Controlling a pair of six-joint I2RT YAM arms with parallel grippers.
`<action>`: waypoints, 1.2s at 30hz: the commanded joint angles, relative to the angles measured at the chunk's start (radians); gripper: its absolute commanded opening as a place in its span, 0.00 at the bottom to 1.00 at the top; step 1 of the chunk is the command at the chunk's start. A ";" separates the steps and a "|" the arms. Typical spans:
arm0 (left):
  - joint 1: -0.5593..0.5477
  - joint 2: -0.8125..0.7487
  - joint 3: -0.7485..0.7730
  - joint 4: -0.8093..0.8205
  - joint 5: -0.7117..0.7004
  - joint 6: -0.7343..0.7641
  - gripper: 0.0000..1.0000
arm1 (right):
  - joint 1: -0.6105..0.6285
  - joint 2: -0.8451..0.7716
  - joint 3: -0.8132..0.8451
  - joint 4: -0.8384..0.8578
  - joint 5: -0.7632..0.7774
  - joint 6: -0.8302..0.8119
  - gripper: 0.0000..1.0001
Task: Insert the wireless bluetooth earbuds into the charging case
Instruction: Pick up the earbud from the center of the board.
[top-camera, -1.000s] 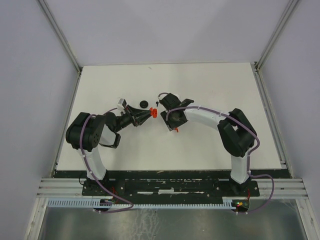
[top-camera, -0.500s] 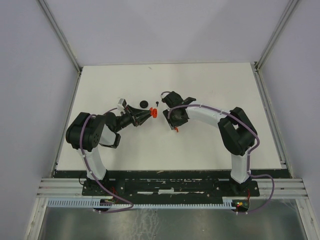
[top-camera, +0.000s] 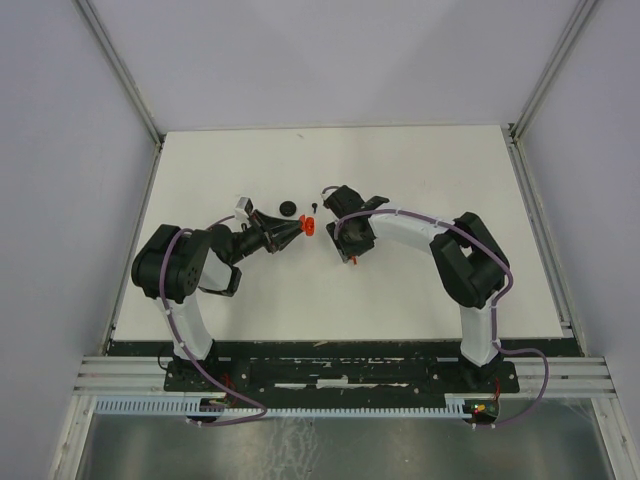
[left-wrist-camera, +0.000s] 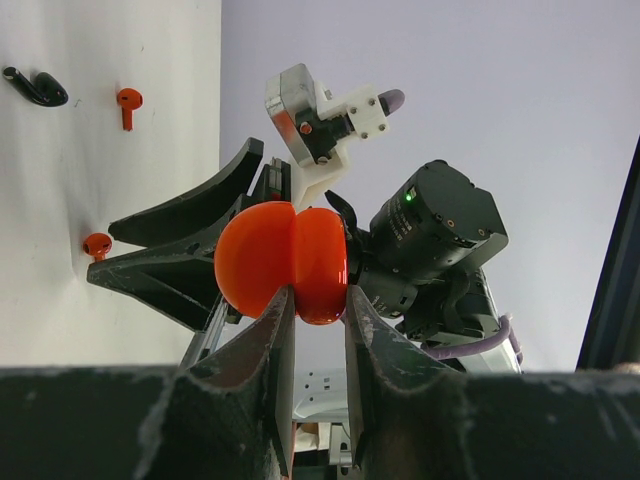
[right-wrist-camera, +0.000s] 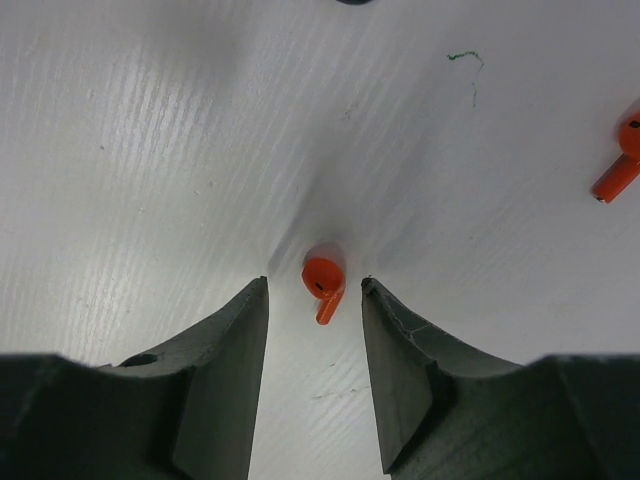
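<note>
My left gripper (left-wrist-camera: 312, 297) is shut on the open red charging case (left-wrist-camera: 285, 260), held above the table at mid-left (top-camera: 308, 226). My right gripper (right-wrist-camera: 315, 285) points down at the table and is open. A small red earbud (right-wrist-camera: 323, 275) lies on the table between its fingertips, with a gap on each side. The left wrist view shows the same earbud (left-wrist-camera: 97, 243) at the tips of the right gripper's fingers (left-wrist-camera: 180, 215). A second red earbud (right-wrist-camera: 622, 160) lies off to the right. A black earbud (left-wrist-camera: 35, 88) and a red earbud (left-wrist-camera: 127, 100) also lie on the table.
A black round case (top-camera: 288, 208) sits on the white table (top-camera: 430, 170) just beyond the left gripper. Grey walls (top-camera: 60, 150) stand close around the table. The right arm's wrist and white camera (left-wrist-camera: 320, 110) hang right behind the red case.
The right arm's elbow has shifted slightly left, and its wrist has settled a little lower by the red case. The left arm and the case have not moved.
</note>
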 joint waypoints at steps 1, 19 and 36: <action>0.008 -0.019 0.012 0.154 0.033 0.011 0.03 | -0.002 0.012 0.035 0.011 -0.007 0.013 0.50; 0.010 -0.011 0.015 0.154 0.034 0.011 0.03 | -0.003 0.036 0.050 0.012 -0.001 0.019 0.46; 0.012 0.000 0.019 0.160 0.033 0.007 0.03 | -0.009 0.048 0.054 0.007 0.009 0.019 0.40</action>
